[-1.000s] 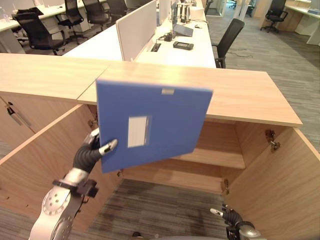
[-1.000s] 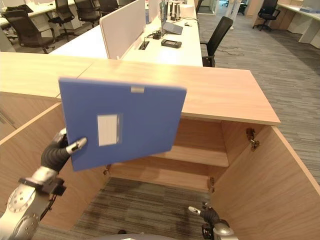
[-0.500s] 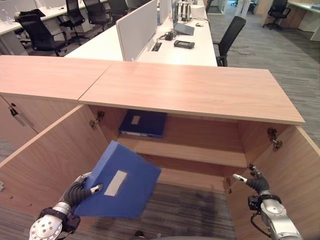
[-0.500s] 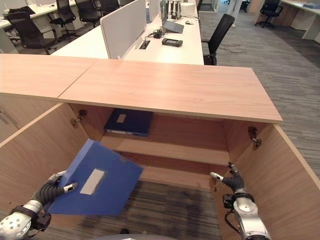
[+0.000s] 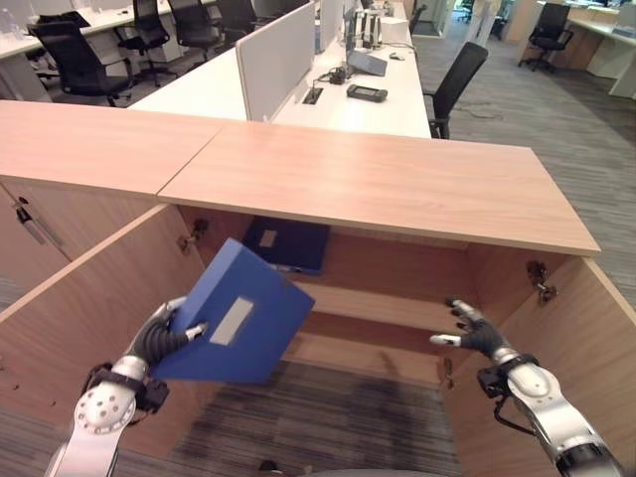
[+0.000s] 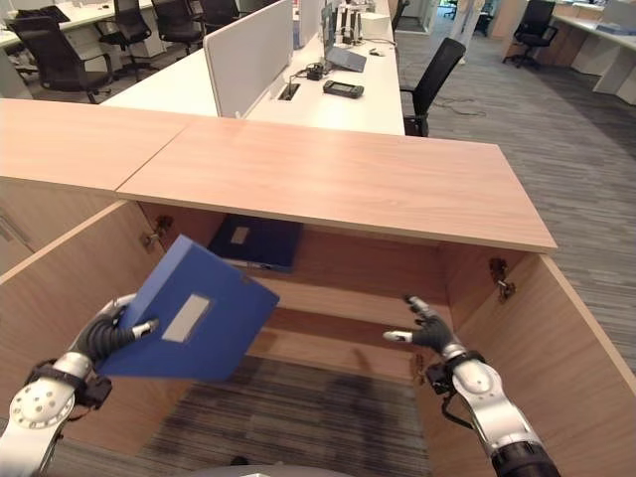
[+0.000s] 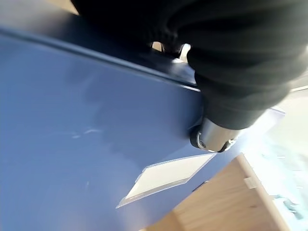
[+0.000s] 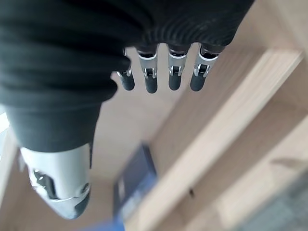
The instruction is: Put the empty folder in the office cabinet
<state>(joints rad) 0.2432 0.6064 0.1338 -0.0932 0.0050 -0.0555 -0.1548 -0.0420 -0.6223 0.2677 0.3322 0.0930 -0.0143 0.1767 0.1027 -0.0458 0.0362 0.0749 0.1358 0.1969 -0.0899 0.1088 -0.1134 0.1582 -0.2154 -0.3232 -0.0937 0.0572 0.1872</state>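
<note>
My left hand is shut on the lower left corner of a blue folder with a white label, thumb across its face. The folder hangs tilted in front of the open wooden cabinet, level with its middle shelf. A second blue folder lies flat at the left of the upper shelf. My right hand is open, fingers straight, hovering before the right part of the cabinet near the lower shelf. In the right wrist view its fingers point at the shelf edge.
Both cabinet doors stand swung open: the left door beside my left arm, the right door beside my right arm. Behind the cabinet top are white desks with a divider and black office chairs. Grey carpet lies below.
The folder came down from in front of the cabinet top to below it, then rose slightly toward the shelves. My right hand lifted from low right up to the cabinet opening.
</note>
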